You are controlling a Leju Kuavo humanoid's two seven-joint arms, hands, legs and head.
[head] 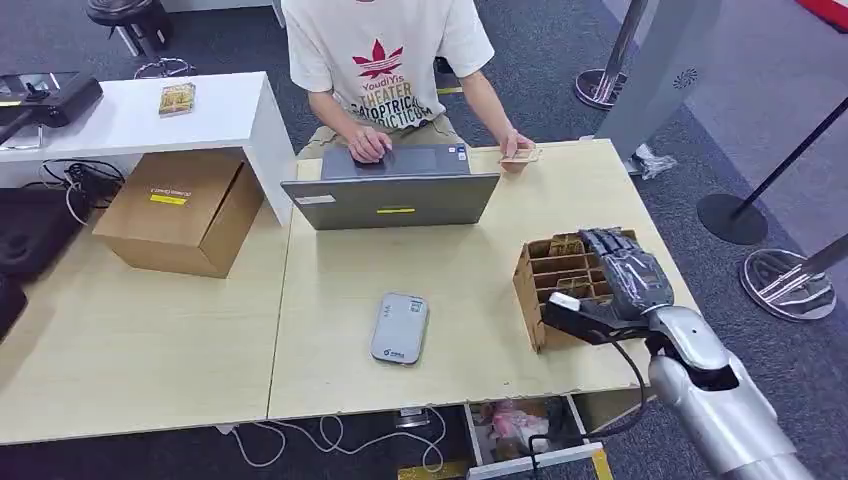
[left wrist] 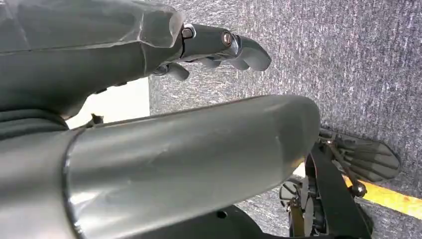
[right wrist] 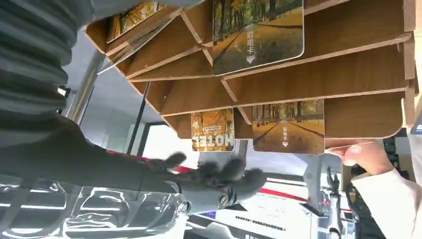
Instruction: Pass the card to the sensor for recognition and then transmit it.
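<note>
Hovering over card rack (head: 545,275), right hand (head: 625,268) holds nothing.

The table (head: 330,290) carries a laptop (head: 392,197) at its far middle, and a person (head: 385,75) sits behind it. The sensor (head: 399,327) lies near of the laptop, about the middle of the table. A slotted card rack (head: 552,285) stands on the right part, with cards (right wrist: 258,32) in its compartments. The right hand (head: 628,270) is over the rack's right side. A box (head: 182,211) rests at the far left, a side desk (head: 130,115) behind it.
</note>
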